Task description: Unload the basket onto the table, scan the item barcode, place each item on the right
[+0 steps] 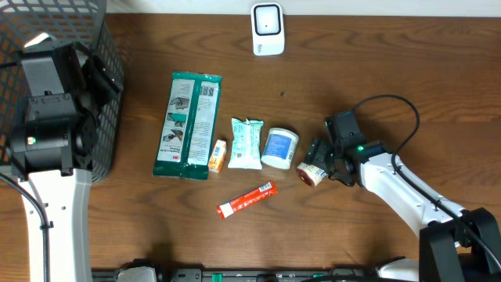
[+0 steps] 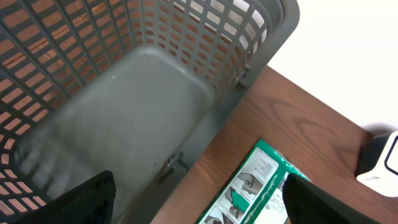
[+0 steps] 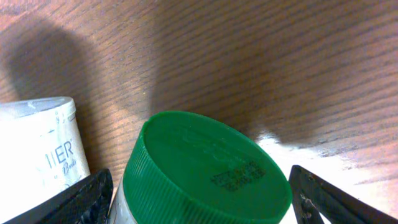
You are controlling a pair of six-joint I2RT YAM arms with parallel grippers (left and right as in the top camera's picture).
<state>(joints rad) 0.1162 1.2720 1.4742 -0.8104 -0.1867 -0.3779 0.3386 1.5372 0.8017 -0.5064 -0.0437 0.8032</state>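
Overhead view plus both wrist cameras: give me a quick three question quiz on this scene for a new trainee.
1. True or false: the white scanner stands clear of the green pouch, not touching it.
2. What colour is the cap of the jar between the right claw's fingers? A red, B green, C white.
3. Fill in: the grey basket sits under the ___ claw.
Key: 1 true; 2 B; 3 left claw.
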